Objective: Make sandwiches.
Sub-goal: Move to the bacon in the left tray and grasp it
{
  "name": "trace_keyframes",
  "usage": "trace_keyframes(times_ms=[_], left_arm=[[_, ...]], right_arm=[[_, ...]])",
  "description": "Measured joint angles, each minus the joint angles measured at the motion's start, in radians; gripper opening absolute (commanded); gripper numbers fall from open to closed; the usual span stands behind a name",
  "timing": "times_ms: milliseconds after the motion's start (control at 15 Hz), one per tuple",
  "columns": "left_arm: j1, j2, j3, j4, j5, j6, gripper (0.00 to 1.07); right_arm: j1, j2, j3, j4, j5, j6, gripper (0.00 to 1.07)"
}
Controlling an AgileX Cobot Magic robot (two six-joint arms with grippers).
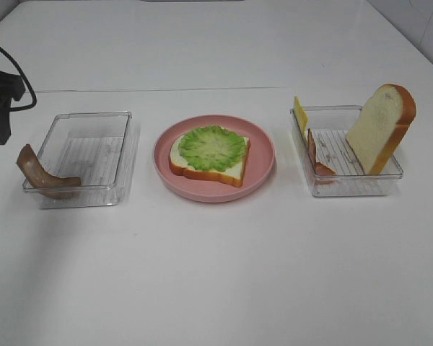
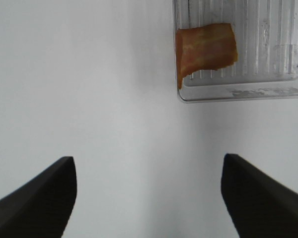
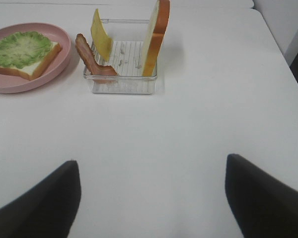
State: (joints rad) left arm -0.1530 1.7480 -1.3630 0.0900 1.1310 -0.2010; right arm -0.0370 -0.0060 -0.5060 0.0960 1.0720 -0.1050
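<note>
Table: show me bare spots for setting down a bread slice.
The white table is bare and wide in front of the row and behind it. Narrow strips separate the round pink plate from the left clear plastic tray and the right clear plastic tray, which is crowded.

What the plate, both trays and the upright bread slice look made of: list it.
Plate: probably matte pink plastic, even colour. Left tray and right tray: clear rigid plastic, see-through, ribbed floors. Upright bread slice: likely foam toy, uniform white face, painted-looking crust.
</note>
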Motion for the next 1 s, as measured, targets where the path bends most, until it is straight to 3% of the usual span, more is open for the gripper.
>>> trace_keyframes(times_ms=[333,1000], left_arm=[[0.0,0.165,0.005,0.0,-0.133,-0.081,0.75],[0.0,0.218,0.005,-0.035,-0.246,-0.094,0.59]], right_arm=[[0.0,0.0,0.0,0.0,0.0,0.0,0.76],[0.0,0.0,0.0,0.0,0.0,0.0,0.76]])
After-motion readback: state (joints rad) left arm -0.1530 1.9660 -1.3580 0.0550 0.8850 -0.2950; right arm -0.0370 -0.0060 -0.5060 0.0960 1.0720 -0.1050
